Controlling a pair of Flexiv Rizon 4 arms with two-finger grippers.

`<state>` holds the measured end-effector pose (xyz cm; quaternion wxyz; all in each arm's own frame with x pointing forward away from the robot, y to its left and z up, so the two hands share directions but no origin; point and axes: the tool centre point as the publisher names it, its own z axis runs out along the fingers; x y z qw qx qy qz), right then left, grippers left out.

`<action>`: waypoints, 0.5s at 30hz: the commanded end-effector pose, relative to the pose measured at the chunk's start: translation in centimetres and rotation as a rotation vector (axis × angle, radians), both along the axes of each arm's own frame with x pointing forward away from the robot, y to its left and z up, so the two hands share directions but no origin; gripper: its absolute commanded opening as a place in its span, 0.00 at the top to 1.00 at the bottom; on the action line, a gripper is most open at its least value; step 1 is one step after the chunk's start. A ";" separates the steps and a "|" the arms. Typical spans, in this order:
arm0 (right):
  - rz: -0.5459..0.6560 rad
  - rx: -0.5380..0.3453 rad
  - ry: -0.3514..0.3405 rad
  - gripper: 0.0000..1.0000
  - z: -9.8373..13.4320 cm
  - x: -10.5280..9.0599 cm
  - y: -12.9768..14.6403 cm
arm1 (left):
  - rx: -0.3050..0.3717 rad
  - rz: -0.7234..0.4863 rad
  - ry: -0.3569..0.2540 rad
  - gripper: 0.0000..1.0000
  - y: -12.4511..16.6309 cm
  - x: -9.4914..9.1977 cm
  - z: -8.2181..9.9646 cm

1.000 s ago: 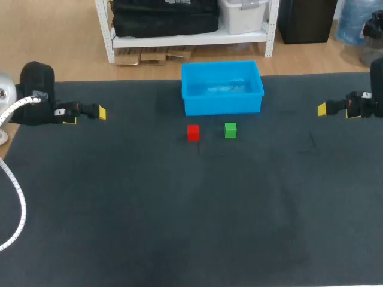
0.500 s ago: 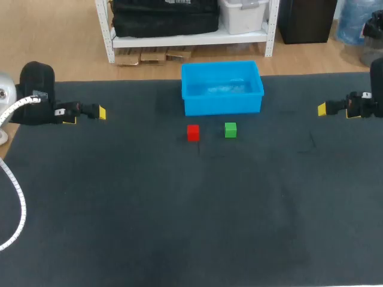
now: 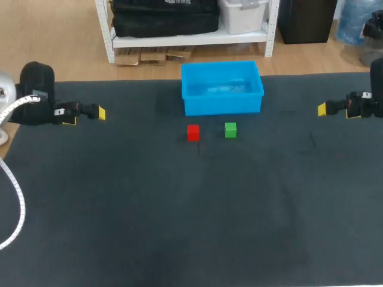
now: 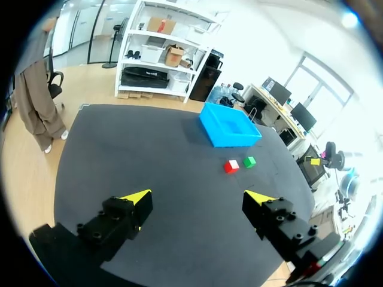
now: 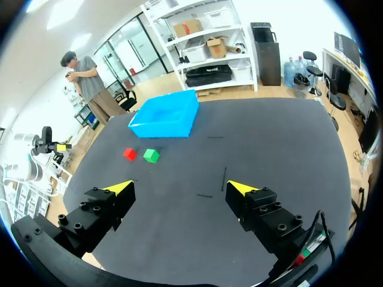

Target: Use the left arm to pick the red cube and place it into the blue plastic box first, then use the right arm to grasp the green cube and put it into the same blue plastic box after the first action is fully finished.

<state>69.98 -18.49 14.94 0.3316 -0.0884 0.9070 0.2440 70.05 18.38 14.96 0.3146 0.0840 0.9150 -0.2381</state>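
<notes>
Finding the red cube (image 3: 192, 132) flat on the dark desk (image 3: 179, 215), untouched, a short way in front of the near wall of the blue plastic box (image 3: 222, 104), toward that wall's left end. Placing the green cube (image 3: 230, 130) just beside it on the right, a small gap between the two, also in front of the box and clear of it. Seeing the box upright at the far middle of the desk, open side up, both cubes outside it.

Noting the left arm (image 3: 37, 95) high over the desk's left edge, well apart from both cubes, fingers pointing in toward the middle. Reading the left jaws as spread wide, with the yellow tips far apart in the left wrist view, gripping nothing, cubes and box well ahead of them.

Noting the right arm (image 3: 362, 106) at the desk's right edge, likewise well apart from the cubes and pointing inward. Reading the right jaws as wide open too, only bare desk between the tips, cubes and box well ahead.
</notes>
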 end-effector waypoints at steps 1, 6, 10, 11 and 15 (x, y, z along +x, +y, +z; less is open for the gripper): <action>-0.001 -0.002 0.001 0.00 0.0 0.0 0.0 | 0.052 0.016 0.049 0.00 -0.6 0.6 0.7; -0.001 -0.002 0.001 0.00 0.0 0.0 0.0 | 0.108 0.026 0.094 0.00 -1.1 1.0 0.9; -0.001 -0.002 0.001 0.00 0.0 0.0 0.0 | 0.146 0.032 0.123 0.00 -1.8 1.2 1.1; -0.001 -0.002 0.001 0.00 0.0 0.0 0.0 | 0.156 0.034 0.129 0.00 -2.0 1.3 1.1; -0.001 -0.002 0.001 0.00 0.0 0.0 0.0 | 0.184 0.046 0.161 0.00 -3.0 1.7 1.2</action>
